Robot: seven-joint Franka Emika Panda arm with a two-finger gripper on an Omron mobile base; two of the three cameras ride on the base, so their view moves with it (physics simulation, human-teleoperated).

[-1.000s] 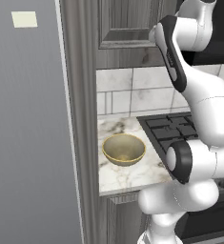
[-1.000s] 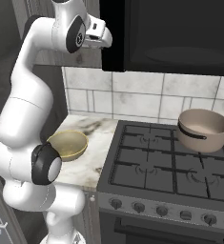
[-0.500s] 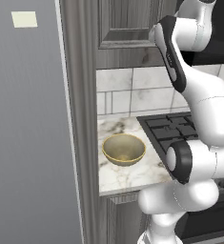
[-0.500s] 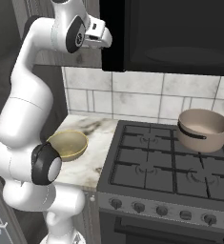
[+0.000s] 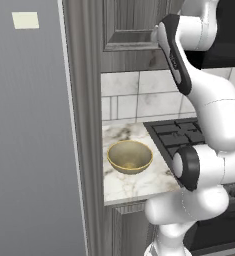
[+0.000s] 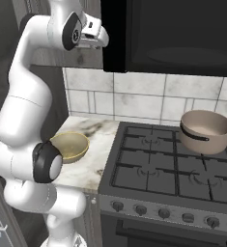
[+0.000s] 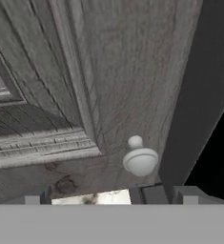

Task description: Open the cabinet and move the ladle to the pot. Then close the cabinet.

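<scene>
Two vessels empty: pot [image 6: 206, 130] on stove, bowl [image 5: 130, 156] on counter; cabinet [image 7: 108, 81] shut; pincer [image 7: 108, 194] open.

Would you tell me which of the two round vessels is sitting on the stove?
The taupe-brown pot, on a rear burner; the golden-yellow bowl sits on the marble counter.

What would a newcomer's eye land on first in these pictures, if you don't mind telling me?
Probably the white robot arm, rising tall and reaching up to the dark grey wood-grain wall cabinet, whose small round metal knob sits close ahead of the open gripper in the hand view. Next, the round taupe-brown pot at the back right of the black gas stove, and the shallow golden-yellow bowl on the marble counter left of the stove.
</scene>
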